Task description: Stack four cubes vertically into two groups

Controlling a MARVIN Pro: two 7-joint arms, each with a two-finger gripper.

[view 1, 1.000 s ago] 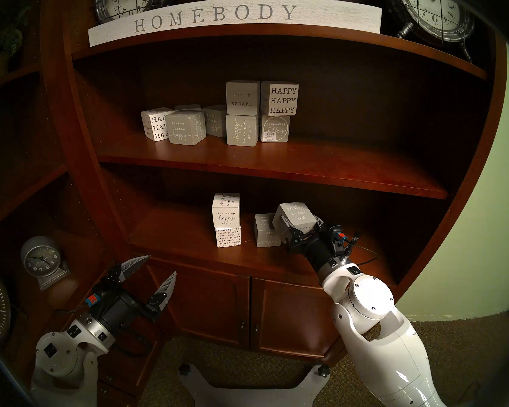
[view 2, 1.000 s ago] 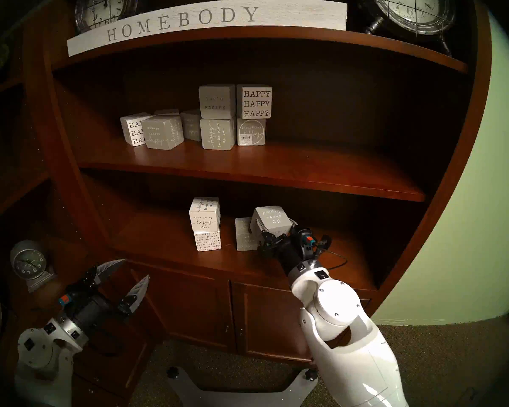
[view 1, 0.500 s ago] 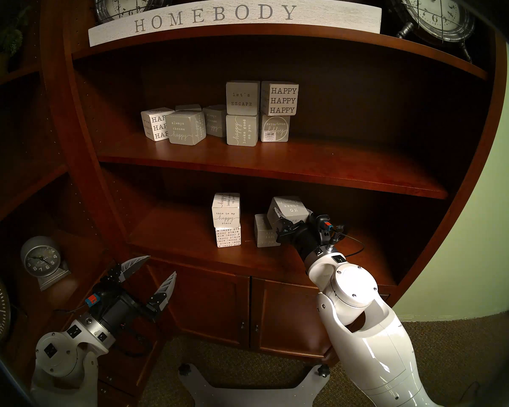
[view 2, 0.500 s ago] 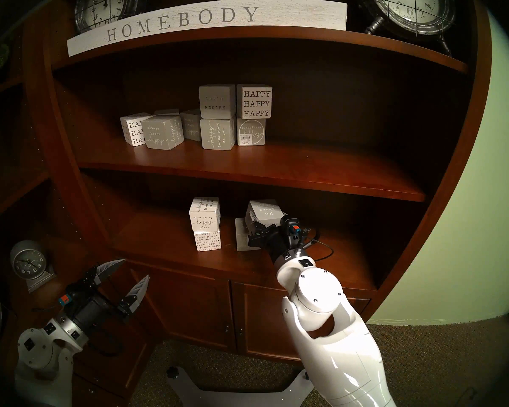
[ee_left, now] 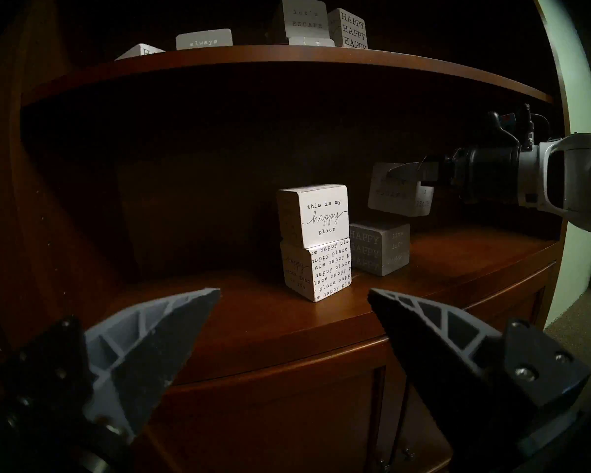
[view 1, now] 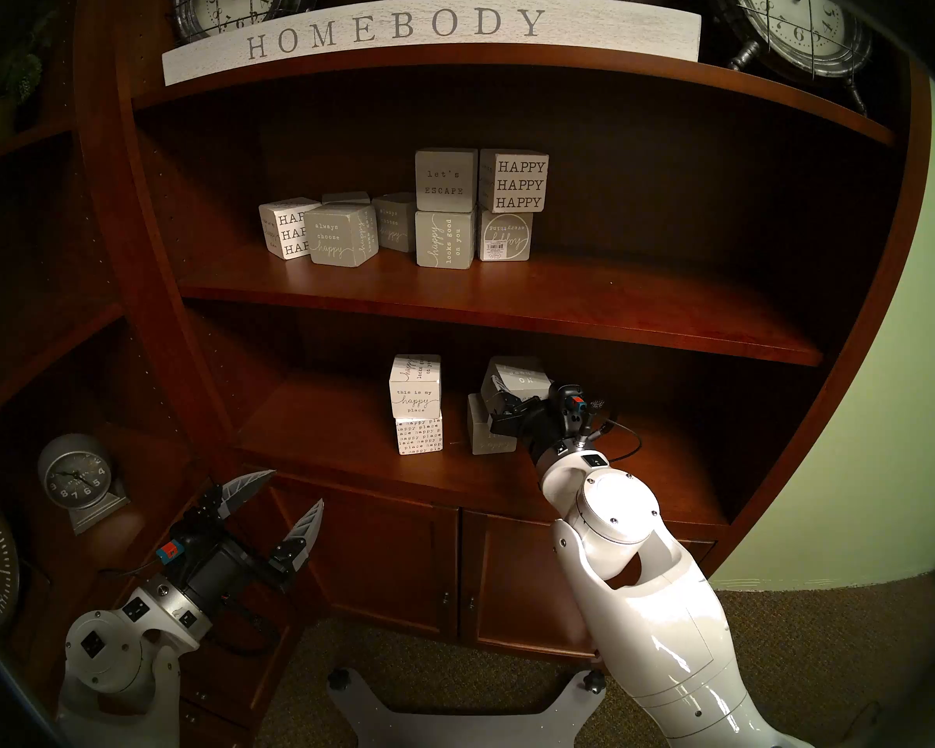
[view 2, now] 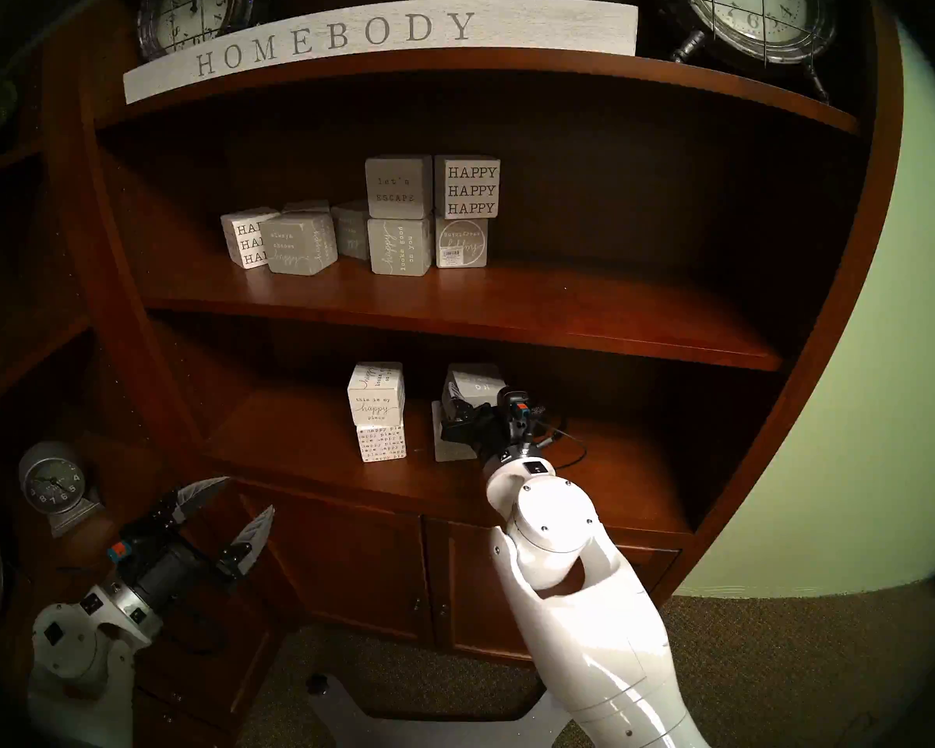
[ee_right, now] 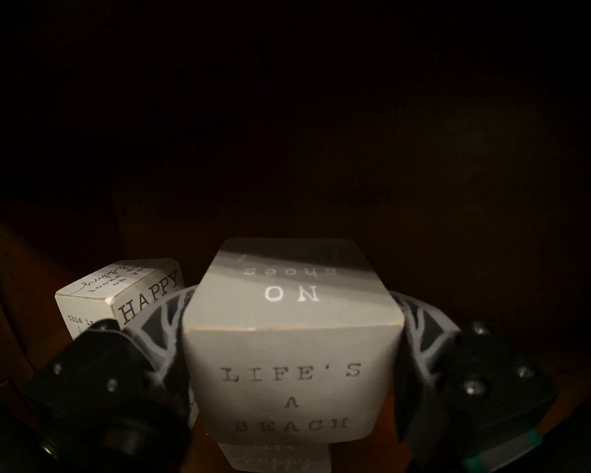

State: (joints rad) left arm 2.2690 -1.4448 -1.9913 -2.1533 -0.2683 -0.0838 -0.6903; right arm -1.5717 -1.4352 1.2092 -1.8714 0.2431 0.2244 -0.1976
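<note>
While gripping cube [view 1: 514,381], right arm [view 1: 632,585] level.

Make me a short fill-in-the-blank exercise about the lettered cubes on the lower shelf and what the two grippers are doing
1. The right gripper is shut on the grey cube lettered "LIFE'S A ____".
2. The white "this is my happy place" cube sits on top of the white cube covered in small "____ place" type.
3. The left gripper is ____ and holds nothing.
4. The held cube hangs above the grey "live life happy" cube, not yet ____ on it.

Missing words: BEACH; happy; open; resting
</note>
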